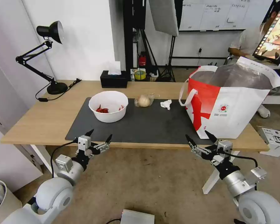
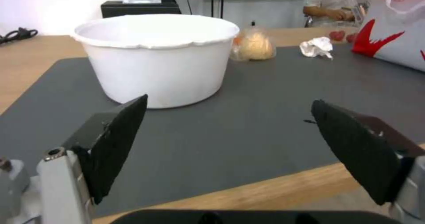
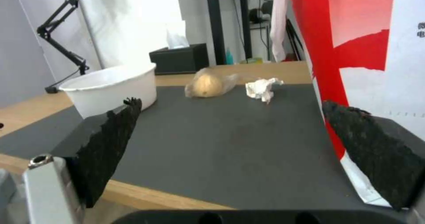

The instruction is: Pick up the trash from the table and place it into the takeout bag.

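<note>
**Both grippers spread and empty at the table's near edge**

Left gripper (image 1: 99,137) hovers at the near edge of the table (image 1: 37,119), by the near-left corner of the grey mat (image 1: 146,127), fingers apart, holding nothing. Right gripper (image 1: 200,139) same state at the near edge, just in front of the takeout bag (image 1: 230,102).

White bowl (image 1: 108,106) sits on the mat's left part toward the far edge, red scraps inside. Bagged bun (image 1: 143,100) is on the mat's far edge just right of the bowl, crumpled tissue (image 1: 166,104) next along the same edge. Takeout bag stands upright on the table's right end, mouth open, overlapping the mat's right edge.

Something with red bits shows behind the tissue in the left wrist view, possibly the clamshell; can't confirm.

Black tissue box (image 1: 114,79) and desk lamp (image 1: 49,56) at the far edge.
</note>
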You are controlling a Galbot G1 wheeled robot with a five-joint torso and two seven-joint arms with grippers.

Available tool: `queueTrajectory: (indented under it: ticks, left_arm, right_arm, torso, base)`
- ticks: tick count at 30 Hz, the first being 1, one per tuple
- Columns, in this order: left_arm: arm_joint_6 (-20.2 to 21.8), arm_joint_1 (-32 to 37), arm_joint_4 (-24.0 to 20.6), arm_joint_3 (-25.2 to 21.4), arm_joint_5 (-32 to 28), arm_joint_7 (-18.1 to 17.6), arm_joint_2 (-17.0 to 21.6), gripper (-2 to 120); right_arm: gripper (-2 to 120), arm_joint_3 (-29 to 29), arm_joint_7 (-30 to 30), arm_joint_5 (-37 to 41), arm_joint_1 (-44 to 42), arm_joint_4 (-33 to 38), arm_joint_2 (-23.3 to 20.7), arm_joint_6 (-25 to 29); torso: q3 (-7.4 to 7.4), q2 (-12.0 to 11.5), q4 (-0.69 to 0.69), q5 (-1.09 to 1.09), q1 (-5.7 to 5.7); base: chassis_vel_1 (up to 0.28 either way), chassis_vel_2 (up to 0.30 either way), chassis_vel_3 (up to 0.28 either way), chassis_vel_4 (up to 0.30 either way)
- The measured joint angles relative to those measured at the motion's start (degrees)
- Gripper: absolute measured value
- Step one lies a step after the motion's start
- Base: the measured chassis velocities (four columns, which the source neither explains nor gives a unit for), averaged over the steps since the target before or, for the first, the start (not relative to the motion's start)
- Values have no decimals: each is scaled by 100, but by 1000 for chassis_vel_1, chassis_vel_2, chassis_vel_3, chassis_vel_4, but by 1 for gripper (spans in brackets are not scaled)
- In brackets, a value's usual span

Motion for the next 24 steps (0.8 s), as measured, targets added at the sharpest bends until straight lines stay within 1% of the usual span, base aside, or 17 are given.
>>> queueTrajectory:
  ticks: [16,24]
  left_arm:
    - [25,13,1,19,-17,1,10,100]
    - [100,-57,-60,204,-16,-29,70,100]
  right_arm:
    - [100,-18,87,-8,21,-47,31,-18]
    - [100,-102,94,-10,101,-106,0,-52]
  torso:
    - [0,0,0,0,0]
    - [0,0,0,0,0]
  base:
    - [0,0,0,0]
    - [0,0,0,0]
